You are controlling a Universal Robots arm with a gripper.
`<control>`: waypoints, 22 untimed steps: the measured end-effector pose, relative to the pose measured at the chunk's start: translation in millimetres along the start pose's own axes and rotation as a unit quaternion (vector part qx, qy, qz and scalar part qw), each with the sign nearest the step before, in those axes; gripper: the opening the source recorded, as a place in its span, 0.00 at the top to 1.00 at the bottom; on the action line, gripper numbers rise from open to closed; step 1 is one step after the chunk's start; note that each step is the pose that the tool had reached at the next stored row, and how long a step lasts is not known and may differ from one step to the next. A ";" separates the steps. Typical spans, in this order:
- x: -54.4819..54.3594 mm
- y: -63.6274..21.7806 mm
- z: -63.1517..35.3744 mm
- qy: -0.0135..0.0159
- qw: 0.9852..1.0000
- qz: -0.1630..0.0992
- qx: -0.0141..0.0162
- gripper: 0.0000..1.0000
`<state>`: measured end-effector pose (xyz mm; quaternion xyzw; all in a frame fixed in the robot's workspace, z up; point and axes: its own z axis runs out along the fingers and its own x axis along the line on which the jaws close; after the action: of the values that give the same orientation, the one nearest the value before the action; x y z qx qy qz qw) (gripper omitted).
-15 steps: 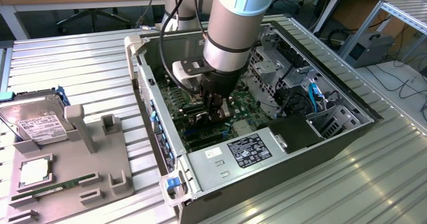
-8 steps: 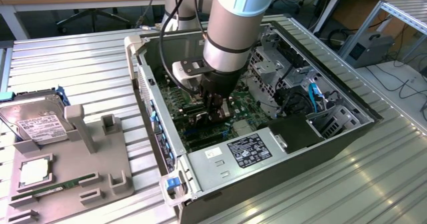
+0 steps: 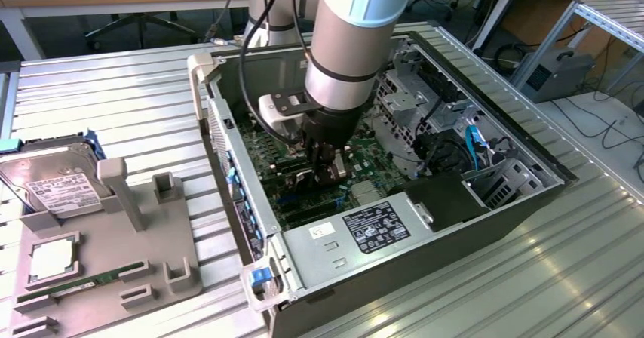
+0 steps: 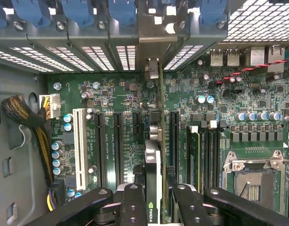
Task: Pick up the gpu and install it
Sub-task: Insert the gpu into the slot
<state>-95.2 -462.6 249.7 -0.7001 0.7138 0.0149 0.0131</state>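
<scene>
Gpu [image 4: 153,172], a thin flat black expansion card seen edge-on in the wrist view, is pinched between the two black fingers [image 4: 133,207] of the hand [image 4: 156,200], one finger pressed against each flat face. The gpu is held upright on its long edge over the green motherboard [image 4: 125,99], in line with the long black expansion slots [image 4: 118,146]. Whether its lower edge touches a slot cannot be told. Its far end points at the perforated grey rear wall [image 4: 64,52] of the case, where a small silver metal tab [image 4: 152,69] is seen below a row of blue plastic latches [image 4: 121,9]. A white slot [image 4: 79,146] and a braided cable bundle [image 4: 27,117] lie to one side of the card, and a square silver processor socket [image 4: 250,181] lies to the other.

In the exterior view the hand [image 3: 324,173] is seen down inside the open grey metal computer case [image 3: 332,266], which lies on its side on the ribbed aluminium table [image 3: 121,89]. A grey power supply with a black label [image 3: 375,226] is mounted at the case's near end. Well apart, at the exterior view's left, a grey moulded fixture [image 3: 151,240] is set on the table. It carries a silver boxy hard drive [image 3: 56,183], a square silver processor [image 3: 53,256] and a narrow green memory stick [image 3: 86,284].
</scene>
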 end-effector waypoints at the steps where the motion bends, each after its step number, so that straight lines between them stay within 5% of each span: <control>1: 0.0 0.3 0.0 0.000 1.000 0.000 0.000 0.73; 22: 0.2 3.6 -3.5 -0.001 1.000 0.000 0.007 0.73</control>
<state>-98.8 -462.9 253.2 -0.7001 0.7137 0.0109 0.0191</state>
